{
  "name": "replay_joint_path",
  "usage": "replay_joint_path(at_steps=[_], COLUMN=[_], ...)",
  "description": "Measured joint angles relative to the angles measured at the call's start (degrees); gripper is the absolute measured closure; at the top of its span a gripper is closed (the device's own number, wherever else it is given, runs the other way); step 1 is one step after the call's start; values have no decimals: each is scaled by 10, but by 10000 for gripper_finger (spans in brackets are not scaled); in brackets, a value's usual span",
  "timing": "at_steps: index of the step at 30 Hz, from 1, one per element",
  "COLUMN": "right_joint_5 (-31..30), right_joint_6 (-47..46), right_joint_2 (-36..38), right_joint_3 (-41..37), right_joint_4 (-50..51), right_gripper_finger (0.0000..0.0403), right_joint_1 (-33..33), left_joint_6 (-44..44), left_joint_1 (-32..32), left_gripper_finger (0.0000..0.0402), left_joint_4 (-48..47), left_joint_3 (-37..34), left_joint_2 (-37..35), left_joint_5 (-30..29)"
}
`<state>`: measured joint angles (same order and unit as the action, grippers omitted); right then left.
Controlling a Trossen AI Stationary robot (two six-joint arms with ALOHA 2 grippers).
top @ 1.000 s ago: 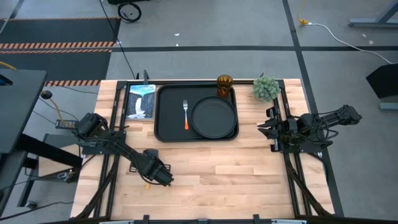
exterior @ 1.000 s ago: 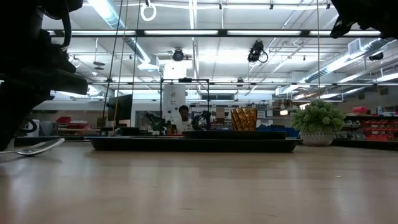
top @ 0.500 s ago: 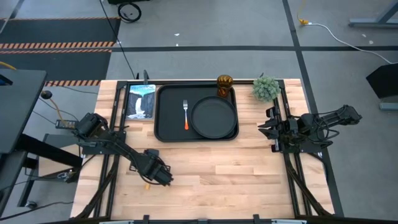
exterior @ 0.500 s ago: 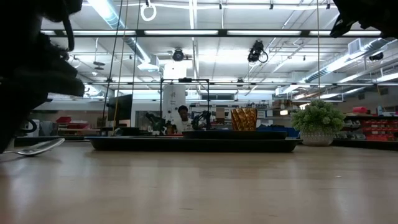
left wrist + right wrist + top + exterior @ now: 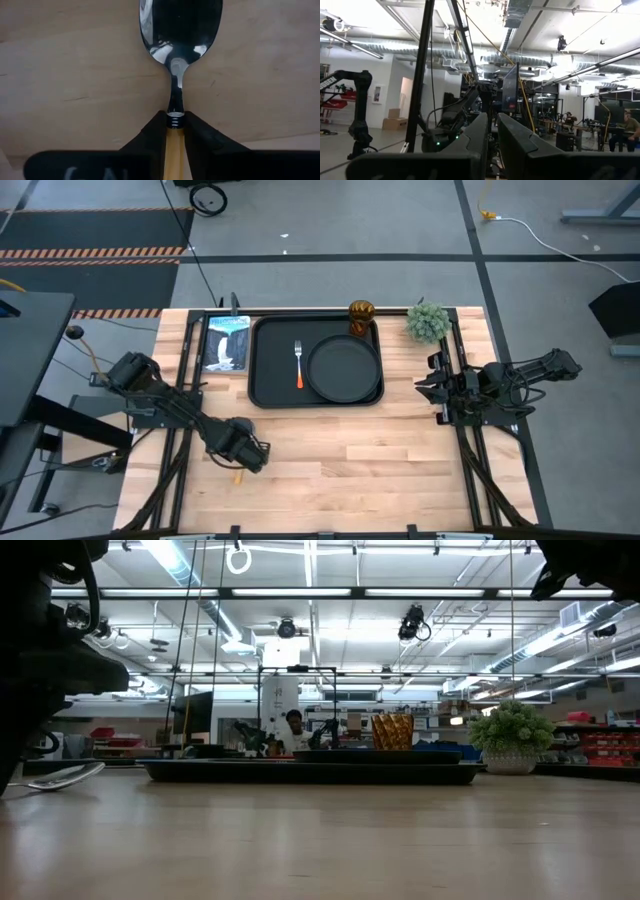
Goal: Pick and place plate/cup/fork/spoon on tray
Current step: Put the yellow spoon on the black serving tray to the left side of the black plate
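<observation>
The left gripper (image 5: 175,131) is pinched tight on the spoon (image 5: 178,60) by its yellow handle, low over the table (image 5: 400,450) at the tray's (image 5: 268,360) 7 o'clock. The right gripper (image 5: 424,387) (fingers nearly together, holding nothing) waits at the tray's 3 o'clock. On the tray lie the fork (image 5: 298,363) and plate (image 5: 343,368), the cup (image 5: 361,315) at its 1 o'clock corner.

spoon (image 5: 176,60) bowl tip cut off, handle mostly hidden

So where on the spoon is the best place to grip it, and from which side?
Grip the spoon on its slim yellow-orange handle just behind the neck, coming straight down from above. It lies flat on the table, and the rounded bowl is too wide and smooth to pinch. The left gripper already has its fingers closed on that handle.
</observation>
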<state>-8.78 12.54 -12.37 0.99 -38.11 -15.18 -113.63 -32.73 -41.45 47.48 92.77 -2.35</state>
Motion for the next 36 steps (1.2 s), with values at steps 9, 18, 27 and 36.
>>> replay_joint_path(at_steps=[9,18,27,36], right_joint_5=[0,0,-1,-1], right_joint_6=[4,5,5,5], right_joint_2=[0,0,0,0], right_joint_3=[0,0,0,0], right_joint_4=[4,3,3,3], right_gripper_finger=[353,353,353,353], right_joint_1=[0,0,0,0], left_joint_6=[5,18,81,281], left_joint_1=[5,27,106,276], left_gripper_finger=[347,347,347,347], left_joint_4=[4,-14,-15,78], left_joint_3=[-1,0,0,1], left_joint_2=[-11,-87,-107,-105], left_joint_5=[-8,-32,-89,-116])
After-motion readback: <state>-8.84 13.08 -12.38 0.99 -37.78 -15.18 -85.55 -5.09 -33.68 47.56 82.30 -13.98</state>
